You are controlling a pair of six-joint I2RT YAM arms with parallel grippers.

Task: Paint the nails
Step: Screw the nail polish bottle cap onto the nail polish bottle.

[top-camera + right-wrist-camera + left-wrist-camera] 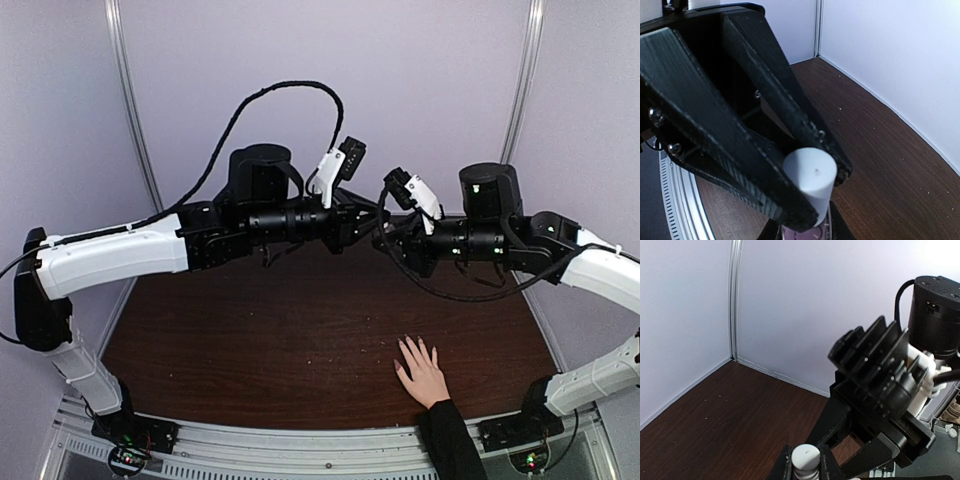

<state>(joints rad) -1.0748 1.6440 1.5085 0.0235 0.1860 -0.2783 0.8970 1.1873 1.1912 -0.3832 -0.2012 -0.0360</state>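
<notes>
Left tool tight on cap (pixel 810 170), right tool tight on bottle (pixel 805 234).

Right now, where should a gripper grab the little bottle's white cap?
Pinch the cap by its round sides, coming from its flat top: it's a smooth cylinder, with the bottle below. The left gripper is shut on it.

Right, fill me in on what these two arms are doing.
In mid-air above the dark brown wooden table, the left gripper is shut on the pale cylindrical cap of a small bottle with pinkish contents. The right gripper is shut on the bottle just beneath. A light-skinned hand in a black sleeve lies flat on the table, fingers spread.
</notes>
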